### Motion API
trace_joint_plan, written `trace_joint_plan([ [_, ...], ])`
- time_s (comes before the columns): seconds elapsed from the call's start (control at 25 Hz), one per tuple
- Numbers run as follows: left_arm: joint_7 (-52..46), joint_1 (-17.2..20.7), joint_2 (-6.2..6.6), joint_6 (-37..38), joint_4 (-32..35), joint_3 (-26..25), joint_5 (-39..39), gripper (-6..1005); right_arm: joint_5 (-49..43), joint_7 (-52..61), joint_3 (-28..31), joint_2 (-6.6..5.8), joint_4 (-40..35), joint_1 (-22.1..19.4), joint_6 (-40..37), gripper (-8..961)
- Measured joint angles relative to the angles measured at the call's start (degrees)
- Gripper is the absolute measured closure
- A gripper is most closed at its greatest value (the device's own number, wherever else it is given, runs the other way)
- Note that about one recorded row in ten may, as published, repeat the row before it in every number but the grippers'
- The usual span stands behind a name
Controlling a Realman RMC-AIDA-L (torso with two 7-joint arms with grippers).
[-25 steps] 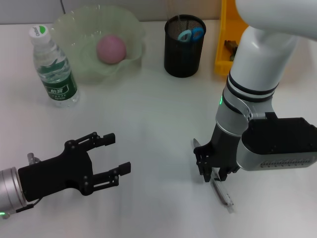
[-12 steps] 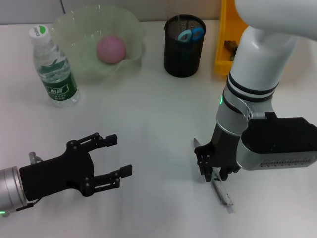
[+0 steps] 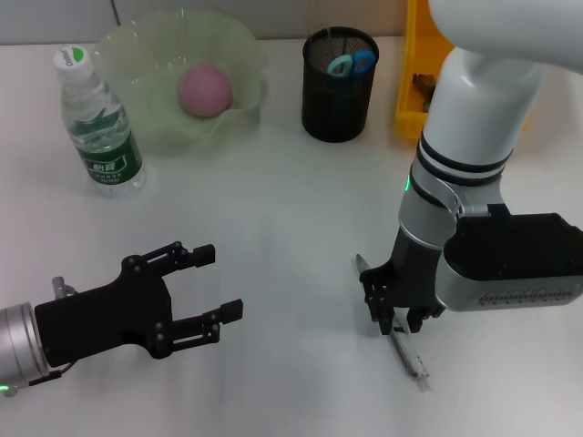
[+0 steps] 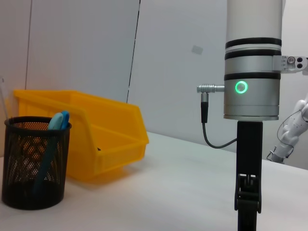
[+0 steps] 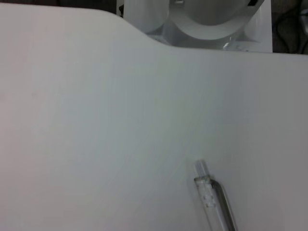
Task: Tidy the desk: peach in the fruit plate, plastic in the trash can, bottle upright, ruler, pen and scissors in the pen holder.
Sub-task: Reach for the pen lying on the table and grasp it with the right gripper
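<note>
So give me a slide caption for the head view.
Right gripper closed on the pen; left gripper open, idle.

A yellow bin (image 3: 414, 73) stands at the far edge of the white desk (image 3: 273, 228), with a small dark thing (image 3: 424, 88) inside it.

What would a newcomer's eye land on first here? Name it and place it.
First, the right tool, pointing down and closed on a clear pen lying on the white desk near its front edge. Next, the pink peach in the green fruit plate at the back left, and the left tool open above bare desk.
</note>
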Motion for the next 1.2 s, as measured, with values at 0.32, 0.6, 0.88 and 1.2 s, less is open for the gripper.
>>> trace_joint_plan([
  [0.32,0.01,-0.05,-0.09,0.07,0.08,0.0,0.0,197,0.0,-0.3,0.0,0.0,0.52,0.12,-0.07,680],
  [0.6,0.01,-0.09,-0.09,-0.15,0.09,0.28,0.0,197,0.0,-0.07,-0.67,0.0,1.34,0.73,0.18,681],
  [0.88,0.04,-0.09,-0.05,-0.24,0.09,0.31,0.03,197,0.0,-0.04,-1.21,0.0,1.35,0.75,0.31,682],
  [1.2,-0.8,-0.09,0.21,0.04,0.67,0.37,1.88,197,0.05,0.39,-1.24,0.0,1.34,0.76,0.39,684],
])
